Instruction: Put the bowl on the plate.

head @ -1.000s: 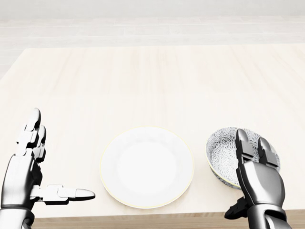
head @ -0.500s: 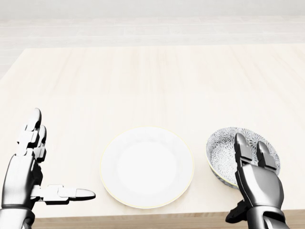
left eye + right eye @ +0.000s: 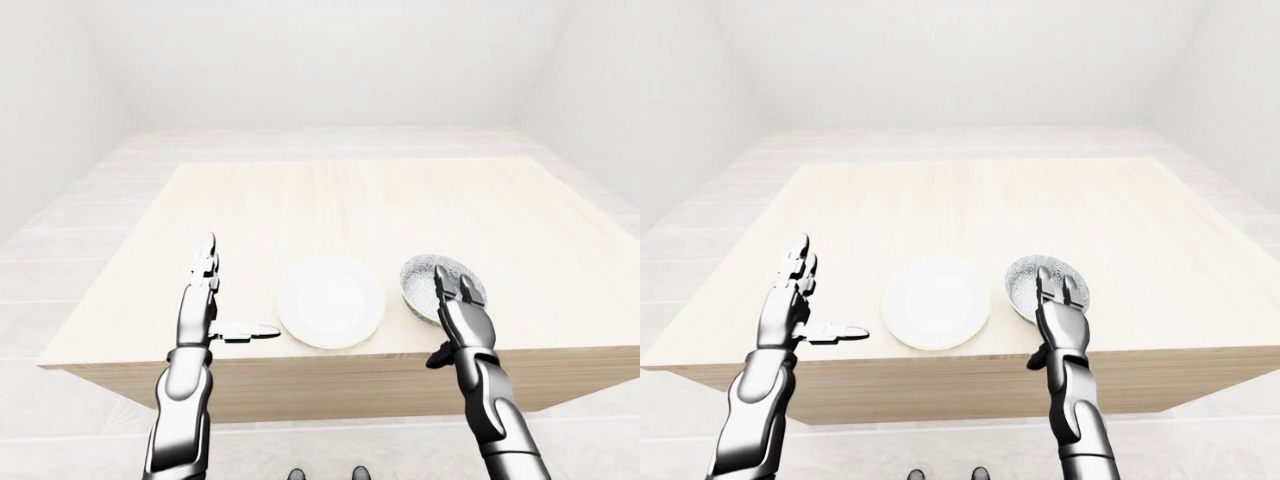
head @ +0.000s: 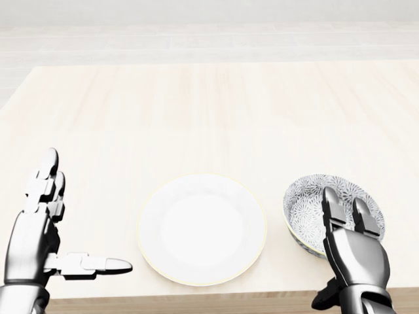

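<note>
Two dishes lie near the table's [image 4: 196,111] bottom edge in the head view: a plain white plate [image 4: 201,229] and, just right of it but apart, a bowl [image 4: 306,204] with a grey-and-white floral pattern inside. The right hand [image 4: 355,255] is open, its straight fingers [image 4: 332,208] overlapping the bowl's near rim; contact cannot be told. The left hand [image 4: 29,239], left of the plate, is spread wide and holds nothing

A pale wooden table [image 3: 350,200] with a thick edge stands on a light planked floor [image 3: 60,240], enclosed by 3 plain white walls [image 3: 320,60].
</note>
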Robot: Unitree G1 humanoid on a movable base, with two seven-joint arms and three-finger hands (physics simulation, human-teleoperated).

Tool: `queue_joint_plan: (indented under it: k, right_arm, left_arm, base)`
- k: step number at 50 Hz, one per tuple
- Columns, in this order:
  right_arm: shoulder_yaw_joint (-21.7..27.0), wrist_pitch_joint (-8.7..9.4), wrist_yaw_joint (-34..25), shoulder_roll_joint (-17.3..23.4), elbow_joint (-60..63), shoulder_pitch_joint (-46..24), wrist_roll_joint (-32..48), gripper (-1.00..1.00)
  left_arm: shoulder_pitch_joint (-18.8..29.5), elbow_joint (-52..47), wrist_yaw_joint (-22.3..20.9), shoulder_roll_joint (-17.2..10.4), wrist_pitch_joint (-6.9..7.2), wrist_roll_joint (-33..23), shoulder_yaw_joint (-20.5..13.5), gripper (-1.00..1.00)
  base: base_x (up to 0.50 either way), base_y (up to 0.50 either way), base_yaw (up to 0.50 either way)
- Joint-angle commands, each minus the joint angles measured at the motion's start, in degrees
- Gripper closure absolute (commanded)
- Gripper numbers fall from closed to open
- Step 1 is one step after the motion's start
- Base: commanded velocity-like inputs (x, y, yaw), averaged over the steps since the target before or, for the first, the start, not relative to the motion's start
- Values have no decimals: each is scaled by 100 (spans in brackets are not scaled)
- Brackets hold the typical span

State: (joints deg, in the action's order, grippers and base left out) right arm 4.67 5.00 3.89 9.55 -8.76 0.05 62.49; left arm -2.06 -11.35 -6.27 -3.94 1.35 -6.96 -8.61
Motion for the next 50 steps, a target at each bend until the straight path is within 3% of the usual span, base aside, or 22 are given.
queue_joint_plan:
  k: [1,17,19,31,41,44,48,50]
  right_arm:
    - [-9,0,-44,12,7,4,25,-100]
    - [9,0,-105,4,112,68,65,-100]
    - [12,0,-111,2,131,80,69,-68]
    - [15,0,-82,-5,78,100,77,-32]
    - [18,0,-136,-2,161,113,102,-20]
    - [29,0,-167,2,214,117,108,5]
    - [51,0,-193,7,240,100,110,18]
    - [47,0,-238,0,328,128,131,34]
  left_arm:
    - [25,16,16,-2,5,-7,15,-100]
    - [-13,-34,12,3,10,-5,17,-100]
    - [-14,-51,7,2,25,0,12,-100]
    - [-61,-103,-8,6,18,10,-11,-100]
    - [-56,-96,-7,10,16,9,-13,-100]
    - [-25,-45,7,3,-5,0,-19,-100]
    - [5,-64,8,-3,57,22,-32,-100]
    - [-25,-117,2,0,69,23,-28,-100]
  base:
    - [0,0,0]
    - [0,0,0]
    - [0,0,0]
    - [0,0,0]
    - [0,0,0]
    - [0,0,0]
    - [0,0,0]
    - [0,0,0]
